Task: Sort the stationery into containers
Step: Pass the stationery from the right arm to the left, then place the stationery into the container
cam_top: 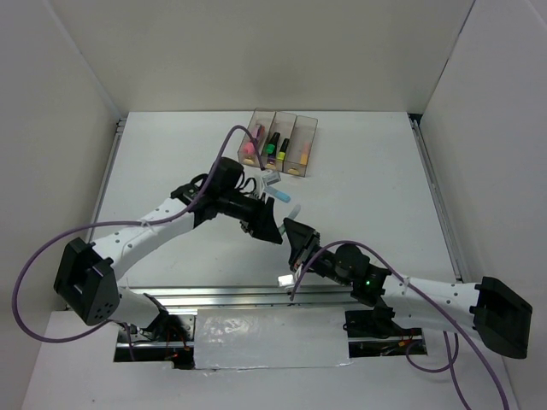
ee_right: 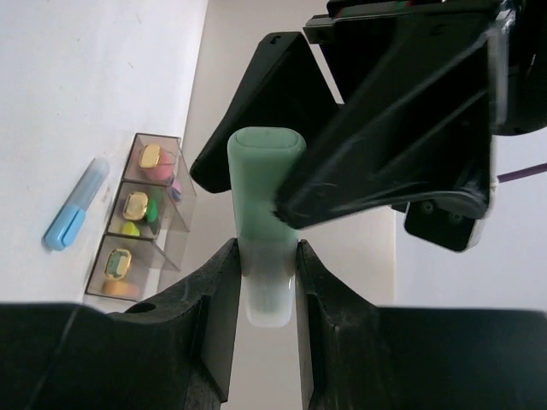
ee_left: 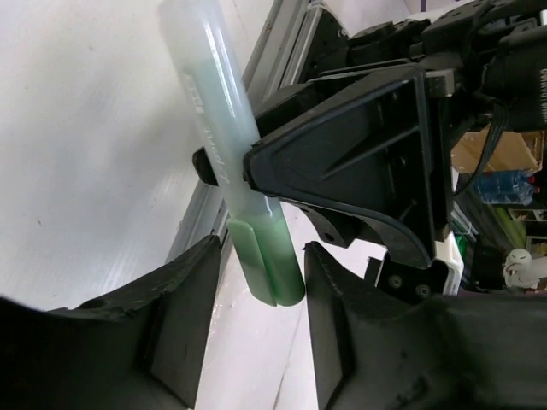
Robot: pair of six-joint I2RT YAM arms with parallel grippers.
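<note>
A mint highlighter [ee_right: 263, 179] is clamped at its pale end in my right gripper [ee_right: 265, 248], held above the table. Its green end [ee_left: 269, 256] sits between the jaws of my left gripper [ee_left: 261, 248], which stand open with a gap on each side. In the top view the two grippers meet at mid-table, left [cam_top: 270, 227] and right [cam_top: 297, 232], and the pen is mostly visible between them. The three joined smoky containers [cam_top: 283, 142] stand at the back and hold pink, green and yellow pens. A light blue highlighter [cam_top: 276, 190] lies on the table in front of them.
The containers [ee_right: 141, 218] and the light blue highlighter [ee_right: 75, 215] also show in the right wrist view. A metal rail [cam_top: 256, 295] runs along the near table edge. White walls enclose the table on three sides.
</note>
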